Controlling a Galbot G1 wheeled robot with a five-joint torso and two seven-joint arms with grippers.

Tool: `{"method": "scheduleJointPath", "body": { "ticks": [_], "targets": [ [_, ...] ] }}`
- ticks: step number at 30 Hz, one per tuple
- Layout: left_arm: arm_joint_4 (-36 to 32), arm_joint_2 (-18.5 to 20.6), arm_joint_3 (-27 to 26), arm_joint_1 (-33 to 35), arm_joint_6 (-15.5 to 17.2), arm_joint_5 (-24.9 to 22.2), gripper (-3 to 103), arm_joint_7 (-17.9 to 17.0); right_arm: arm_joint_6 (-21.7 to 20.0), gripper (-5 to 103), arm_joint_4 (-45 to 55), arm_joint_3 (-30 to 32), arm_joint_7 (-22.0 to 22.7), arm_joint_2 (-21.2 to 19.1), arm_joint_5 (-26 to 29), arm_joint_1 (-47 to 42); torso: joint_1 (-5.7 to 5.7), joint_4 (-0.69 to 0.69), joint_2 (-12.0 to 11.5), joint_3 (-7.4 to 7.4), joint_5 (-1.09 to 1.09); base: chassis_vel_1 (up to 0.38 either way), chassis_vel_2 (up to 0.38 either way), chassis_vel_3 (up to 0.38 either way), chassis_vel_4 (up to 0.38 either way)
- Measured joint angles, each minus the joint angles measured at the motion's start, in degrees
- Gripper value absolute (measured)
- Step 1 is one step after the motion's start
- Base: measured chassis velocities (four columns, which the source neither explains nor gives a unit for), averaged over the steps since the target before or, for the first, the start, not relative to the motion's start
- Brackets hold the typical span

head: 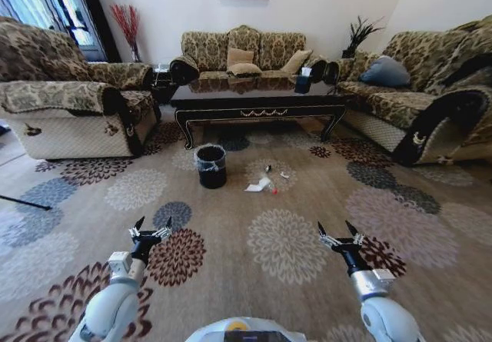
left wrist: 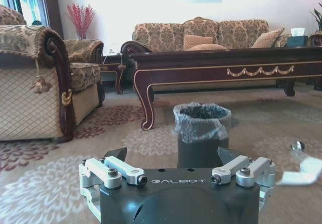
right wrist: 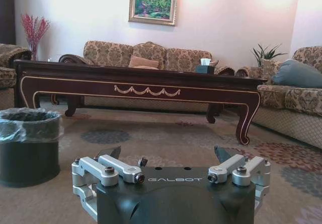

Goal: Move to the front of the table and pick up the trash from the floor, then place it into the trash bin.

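The long dark table [head: 257, 100] stands ahead across the carpet, in front of the back sofa. The black trash bin [head: 211, 165] with its clear liner sits on the floor before the table's left end. The trash [head: 261, 182], white paper and small scraps, lies just right of the bin. Low and near me, my left gripper [head: 151, 230] and right gripper [head: 340, 234] are both open and hold nothing. The left wrist view has the left gripper [left wrist: 172, 156] facing the bin [left wrist: 201, 133], white paper [left wrist: 307, 171] beside it. In the right wrist view, the right gripper [right wrist: 168, 153] faces the table [right wrist: 141, 80].
Patterned sofas stand at left [head: 69, 104], back [head: 242, 54] and right [head: 430, 104]. A small dark tissue box [head: 303, 83] sits on the table. A thin dark rod [head: 23, 202] lies on the floor at far left. Flowered carpet stretches between me and the trash.
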Motion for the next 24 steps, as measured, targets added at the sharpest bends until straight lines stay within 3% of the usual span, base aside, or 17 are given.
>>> {"method": "scheduleJointPath", "body": {
  "ticks": [17, 24],
  "targets": [
    [0.75, 1.38, 0.32, -3.47, 1.66, -0.58, 100, -0.68, -0.06, 100, 0.19, -0.4, 0.01, 0.23, -0.8, -0.53, 0.01, 0.02, 0.0, 0.08, 0.05, -0.249, 0.253, 0.255, -0.263],
    [2.6, 3.58, 3.11, -7.93, 3.23, -2.11, 100, -2.15, -0.06, 100, 0.46, -0.72, 0.2, 1.21, -1.94, -0.77, 0.03, 0.02, 0.0, 0.11, 0.04, -0.248, 0.26, 0.246, -0.262]
  ]
}}
